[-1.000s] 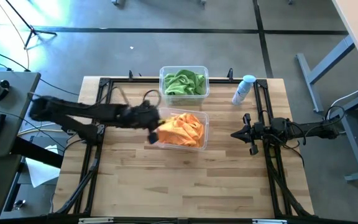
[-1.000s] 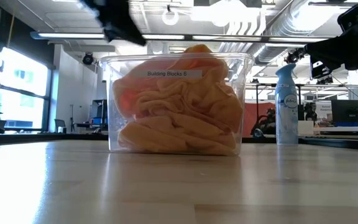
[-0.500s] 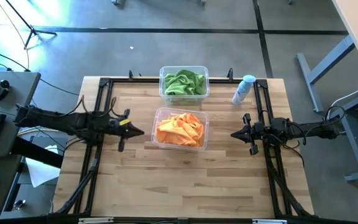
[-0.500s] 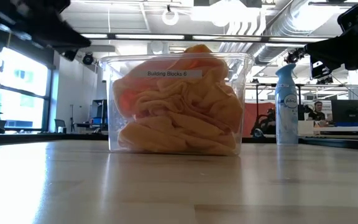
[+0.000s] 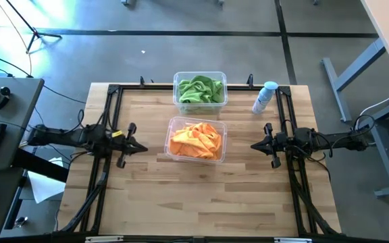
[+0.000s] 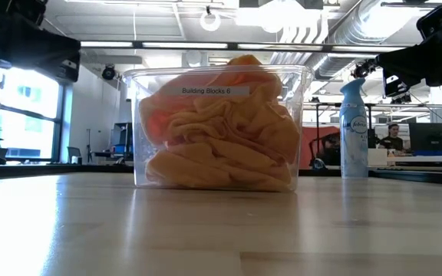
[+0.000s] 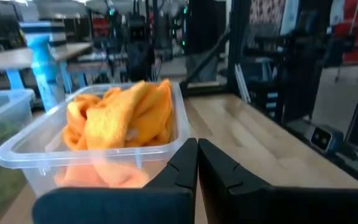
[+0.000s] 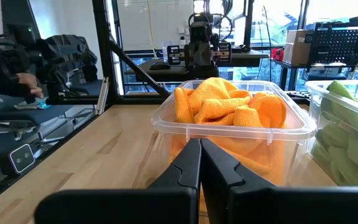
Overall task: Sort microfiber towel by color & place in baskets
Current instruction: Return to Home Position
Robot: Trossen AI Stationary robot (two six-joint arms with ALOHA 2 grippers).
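Orange-towel basket (image 5: 169, 138) centres the tabletop (image 5: 194, 199), green-towel basket (image 5: 175, 91) at far edge, long axes probably edge-parallel; open wood nearer. Left gripper (image 5: 138, 146), right gripper (image 5: 254, 145) pinched closed, flanking.

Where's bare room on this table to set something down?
Widest bare wood is the table's near half, in front of the orange basket. Smaller gaps lie between that basket and the left gripper, and the right gripper. The far edge is crowded: green basket, spray bottle.
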